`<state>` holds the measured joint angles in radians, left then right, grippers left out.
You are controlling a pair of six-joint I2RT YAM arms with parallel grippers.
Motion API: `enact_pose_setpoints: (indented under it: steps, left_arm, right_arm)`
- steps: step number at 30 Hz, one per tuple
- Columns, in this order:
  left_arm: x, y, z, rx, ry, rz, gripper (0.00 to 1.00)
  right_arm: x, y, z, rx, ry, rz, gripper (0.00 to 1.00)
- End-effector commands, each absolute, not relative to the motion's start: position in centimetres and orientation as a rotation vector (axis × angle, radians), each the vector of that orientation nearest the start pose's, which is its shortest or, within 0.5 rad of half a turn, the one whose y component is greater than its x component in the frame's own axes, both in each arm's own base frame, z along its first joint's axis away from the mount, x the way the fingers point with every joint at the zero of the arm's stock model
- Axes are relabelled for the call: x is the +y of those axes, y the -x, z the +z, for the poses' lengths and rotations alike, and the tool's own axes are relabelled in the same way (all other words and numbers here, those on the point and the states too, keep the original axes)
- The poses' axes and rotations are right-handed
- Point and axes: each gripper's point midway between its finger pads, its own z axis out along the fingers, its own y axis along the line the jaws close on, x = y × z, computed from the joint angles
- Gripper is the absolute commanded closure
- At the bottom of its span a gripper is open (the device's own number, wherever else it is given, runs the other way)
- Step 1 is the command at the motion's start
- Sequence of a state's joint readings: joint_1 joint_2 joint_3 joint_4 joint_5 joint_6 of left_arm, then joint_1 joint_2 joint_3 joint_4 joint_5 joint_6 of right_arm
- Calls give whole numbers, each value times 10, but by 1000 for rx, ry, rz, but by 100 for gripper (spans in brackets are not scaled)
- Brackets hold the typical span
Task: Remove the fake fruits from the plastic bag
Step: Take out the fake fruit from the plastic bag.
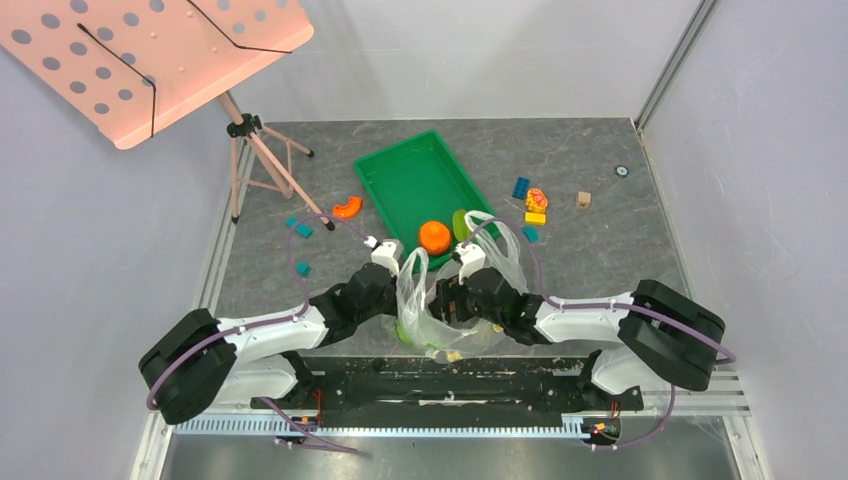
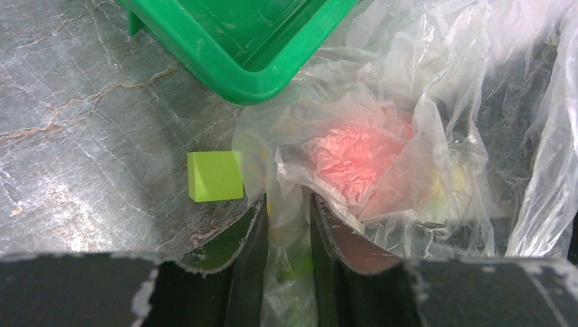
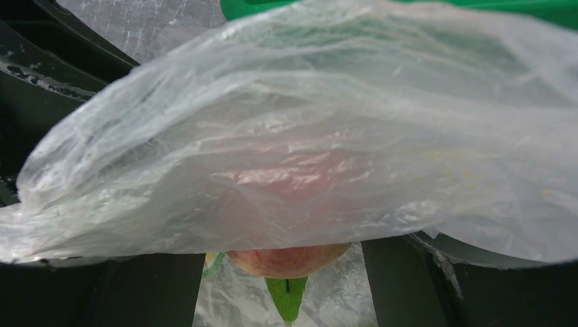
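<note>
The clear plastic bag [image 1: 440, 305] stands between my two grippers at the near edge. My left gripper [image 1: 405, 282] is part open around a fold of its film [image 2: 290, 204]. The pink peach [image 2: 354, 160] shows through the film just past the left fingers. My right gripper [image 1: 452, 300] is inside the bag. In the right wrist view the peach [image 3: 286, 259], with its green leaf, sits between the right fingers [image 3: 436, 286], which close on it. Film hides the fingertips. The round orange [image 1: 434, 236] and the green ribbed piece [image 1: 460, 224] lie by the green tray's near end. The watermelon is hidden.
The green tray [image 1: 400, 170] lies just beyond the bag, and its corner shows in the left wrist view [image 2: 238, 75]. A lime block [image 2: 215, 176] lies left of the bag. An orange curved piece [image 1: 347, 207], coloured blocks [image 1: 535, 205] and a pink music stand [image 1: 240, 130] stand farther back.
</note>
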<state>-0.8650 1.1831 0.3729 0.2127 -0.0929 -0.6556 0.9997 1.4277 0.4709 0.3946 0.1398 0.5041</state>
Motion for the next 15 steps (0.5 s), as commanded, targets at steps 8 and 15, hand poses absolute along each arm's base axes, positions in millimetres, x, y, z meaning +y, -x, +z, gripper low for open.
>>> enact_pose_setpoints:
  steps: [8,15]
  left_arm:
    - [-250,-200,58,2243,-248,-742,66]
    - [-245,-202,61,2234,-243,-718,66]
  right_arm:
    - [285,-203,65,2124,447,651,39]
    - [263,-187,70,2152,472,627,42]
